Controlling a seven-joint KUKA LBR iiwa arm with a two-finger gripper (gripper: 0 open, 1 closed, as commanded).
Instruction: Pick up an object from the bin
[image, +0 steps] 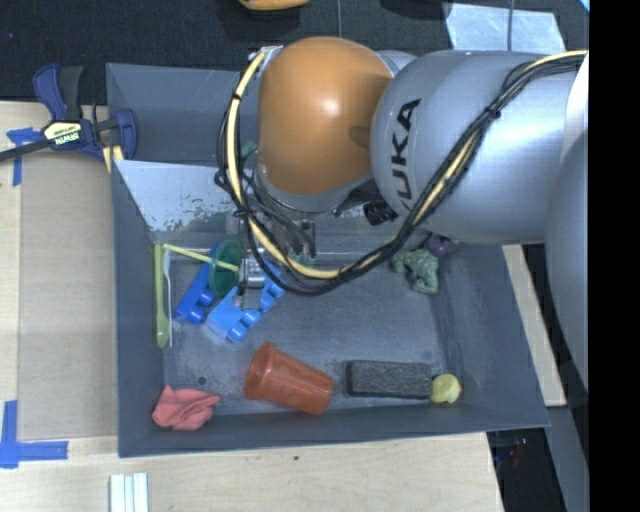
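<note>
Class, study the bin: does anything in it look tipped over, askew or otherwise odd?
The orange-red cup lies tipped on its side near the lower wall of the bin, not upright. A pink crumpled thing sits bunched in the view's lower left corner. Nothing looks spilled or broken.

Two bright blue plastic toy bricks lie beneath me, left of the middle of the bin (365, 320). The left blue brick (194, 299) and the right blue brick (238, 316) lie side by side, both slanting up to the right, their upper ends hidden under me.
</note>
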